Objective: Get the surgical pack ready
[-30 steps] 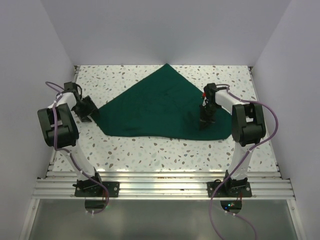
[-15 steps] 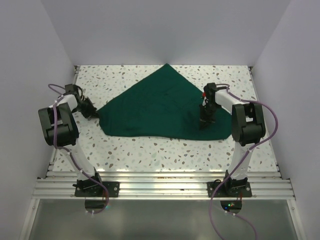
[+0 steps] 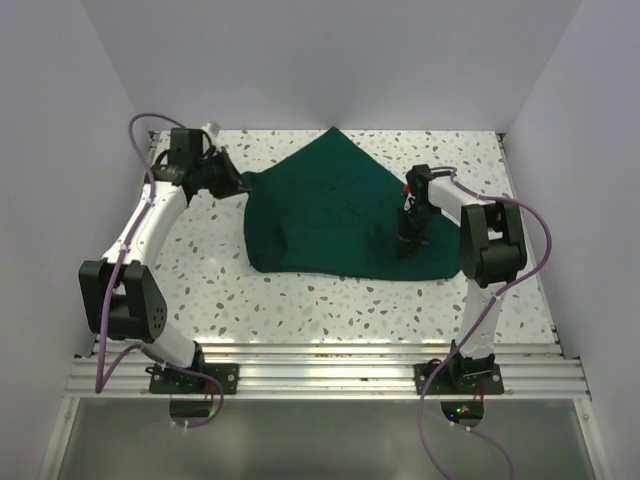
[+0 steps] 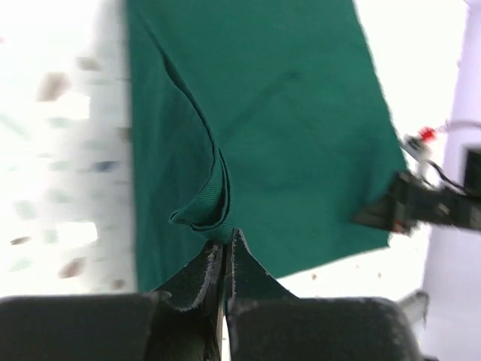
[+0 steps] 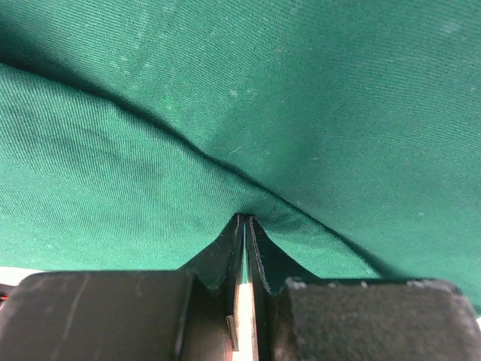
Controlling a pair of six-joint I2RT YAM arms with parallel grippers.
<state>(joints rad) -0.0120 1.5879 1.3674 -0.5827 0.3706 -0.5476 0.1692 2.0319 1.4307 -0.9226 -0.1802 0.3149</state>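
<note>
Drape [image 3: 340,215], top view: dark green cloth lying mid-table [image 3: 300,300], far corner pointing at the back wall, left side bunched inward. Your left gripper [image 3: 238,186] sits at that left corner and your right gripper [image 3: 410,243] is down on the right half. It reads as one arm anchoring while the other folds the corner across.

Left wrist view: jaws shut tight on a doubled fold of cloth [image 4: 207,214], so you've got the corner.

Right wrist view: jaws all but closed, pinching a small ridge of fabric [image 5: 248,210]. Looks like a hold-down grip.

No tray, instruments or gauze visible.
</note>
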